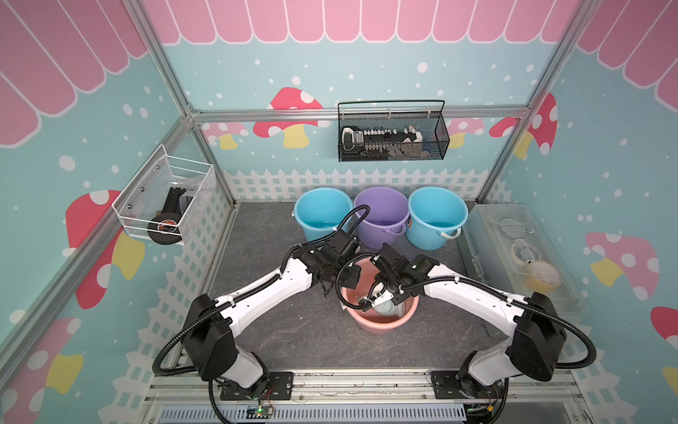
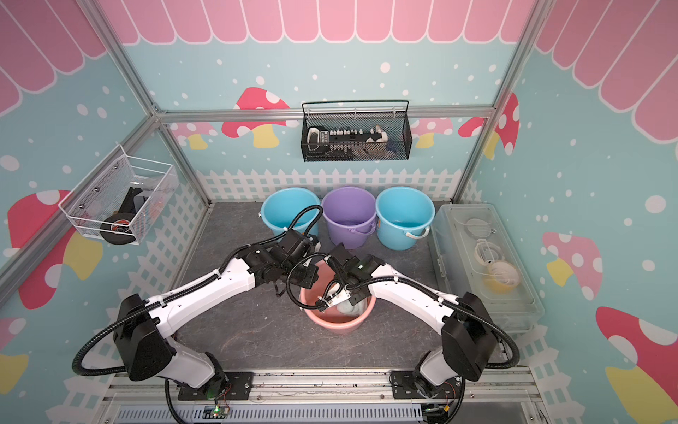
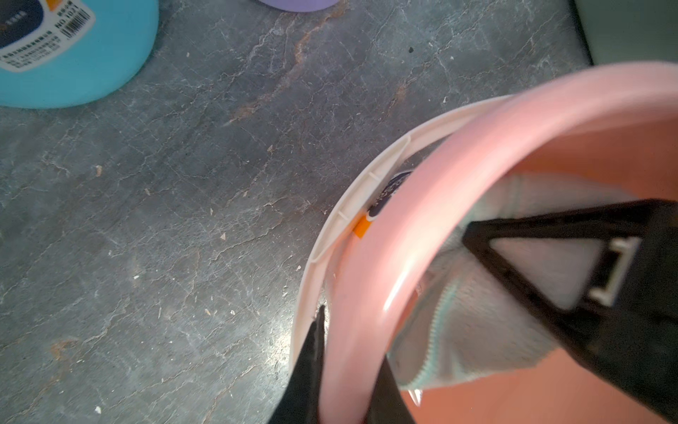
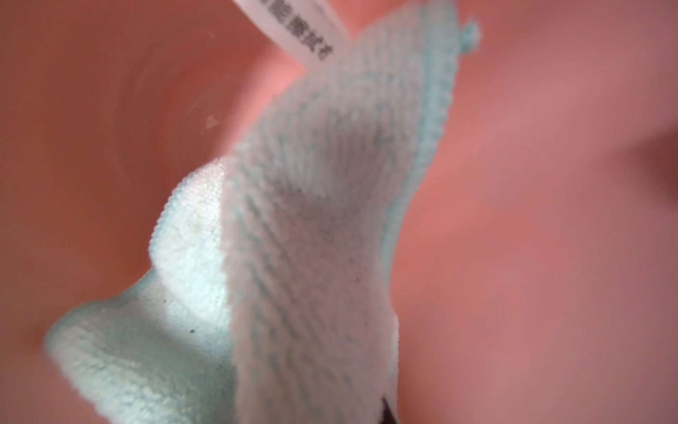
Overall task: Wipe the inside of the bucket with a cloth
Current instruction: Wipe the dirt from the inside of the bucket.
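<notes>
The left tool [image 3: 351, 352] pinches the rim of the pink bucket [image 1: 379, 323], likely steadying it on the worktop [image 1: 257, 238], while the right tool [image 1: 381, 298] (clamped on the cloth [image 4: 312, 220]) holds it inside, by the wall, for wiping.

Pink bucket [image 1: 378, 325], mid-table, is gleaming as smooth, glossy plastic, its white handle [image 3: 330, 235] looking duller and ribbed. Inside it, the cloth [image 4: 293, 238] is showing a soft, fuzzy pile with a stitched mint edge and a slick printed tag [image 4: 293, 25]. The tabletop [image 3: 146, 220] is reading as matt grey stone-look sheet, veined and scuffed. At 12 o'clock the purple bucket [image 1: 381, 205] is shining as plastic too; above it a black metal mesh basket [image 1: 403, 156] is hanging matt. At 9 o'clock a white-coated mesh basket [image 1: 200, 198] is glinting; at 3 o'clock a clear plastic box [image 1: 488, 235] is looking hazy.
</notes>
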You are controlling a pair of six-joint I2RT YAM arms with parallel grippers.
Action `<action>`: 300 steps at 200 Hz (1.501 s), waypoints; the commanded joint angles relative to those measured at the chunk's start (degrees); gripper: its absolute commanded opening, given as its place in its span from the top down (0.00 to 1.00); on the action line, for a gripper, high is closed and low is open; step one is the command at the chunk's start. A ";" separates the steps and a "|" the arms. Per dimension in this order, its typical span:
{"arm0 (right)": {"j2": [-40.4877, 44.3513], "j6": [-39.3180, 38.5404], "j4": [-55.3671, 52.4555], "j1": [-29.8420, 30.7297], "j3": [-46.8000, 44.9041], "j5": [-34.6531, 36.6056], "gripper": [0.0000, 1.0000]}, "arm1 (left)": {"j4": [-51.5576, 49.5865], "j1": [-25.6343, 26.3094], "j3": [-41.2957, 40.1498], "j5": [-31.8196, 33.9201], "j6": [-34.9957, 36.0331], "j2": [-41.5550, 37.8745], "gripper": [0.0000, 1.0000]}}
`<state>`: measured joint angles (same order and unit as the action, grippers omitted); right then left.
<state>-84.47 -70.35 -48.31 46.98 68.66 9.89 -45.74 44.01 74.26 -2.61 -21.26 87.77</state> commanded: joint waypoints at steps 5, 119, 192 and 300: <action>3.28 -1.00 -9.95 0.76 4.52 2.13 1.00 | 1.83 0.29 0.98 -0.09 -0.55 -0.21 1.00; 2.05 2.13 -32.47 2.62 14.62 -16.22 1.00 | 1.85 0.26 1.36 0.00 -0.54 0.17 1.00; -1.29 0.95 -14.80 1.63 1.62 -24.82 1.00 | 1.88 0.29 1.06 0.06 -0.67 -0.14 1.00; -7.94 2.37 0.59 -1.26 -7.28 -29.79 1.00 | 1.88 0.28 0.62 0.64 -0.92 -1.28 1.00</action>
<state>-84.38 -66.57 -63.68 45.67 67.90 -16.38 -43.64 44.71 74.56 -4.56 -22.50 87.39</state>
